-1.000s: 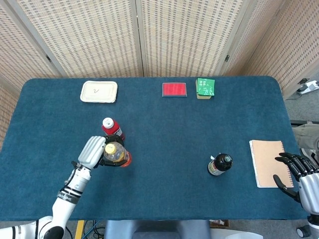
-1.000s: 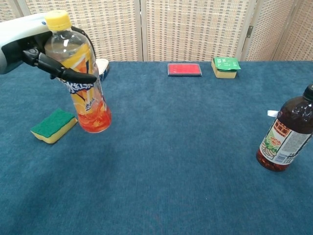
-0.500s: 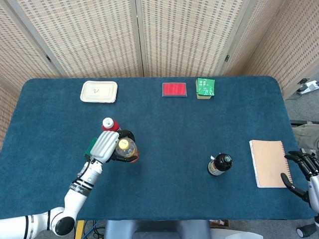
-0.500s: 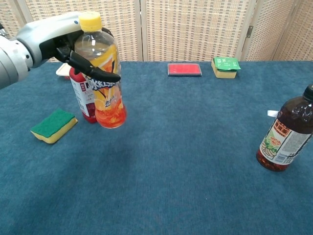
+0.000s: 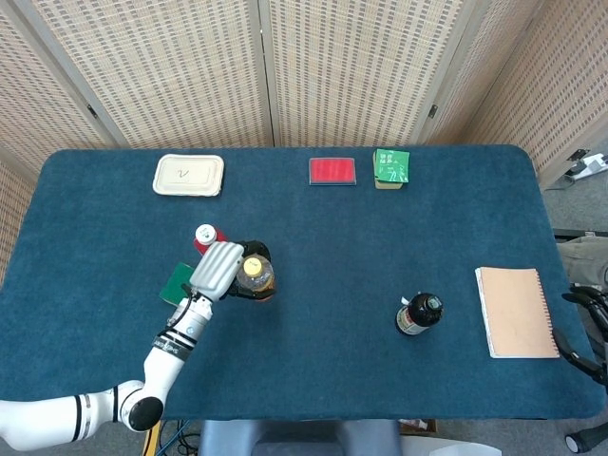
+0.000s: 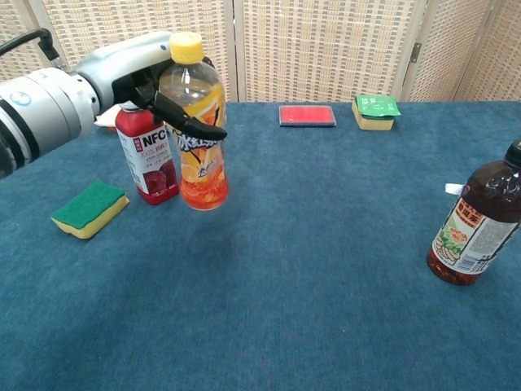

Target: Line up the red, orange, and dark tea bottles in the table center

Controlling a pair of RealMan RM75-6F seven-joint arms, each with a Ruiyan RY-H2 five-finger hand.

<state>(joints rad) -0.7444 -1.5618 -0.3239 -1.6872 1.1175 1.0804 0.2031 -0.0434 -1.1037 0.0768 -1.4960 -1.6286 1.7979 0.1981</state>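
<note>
Orange bottle (image 6: 200,130): gripped by the left robot hand (image 6: 151,73), held above the tabletop (image 6: 326,269), left of frame centre.
Red bottle (image 6: 148,155): standing just beside it.
Dark tea bottle (image 6: 476,224): far right, unplaced.
Right robot hand (image 5: 589,328): partly open and empty.
No line-up formed.

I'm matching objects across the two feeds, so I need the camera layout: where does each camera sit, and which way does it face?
Head view: high above the near table edge, looking steeply down on the blue-cloth table; shows the left hand and arm, plus dark right-hand fingers at the right edge.
Chest view: low at the near edge, looking slantwise down across toward the woven screens; shows the left hand only.
Shared: yellow-capped orange bottle gripped by that hand, red NFC bottle, dark tea bottle, green sponge.
</note>
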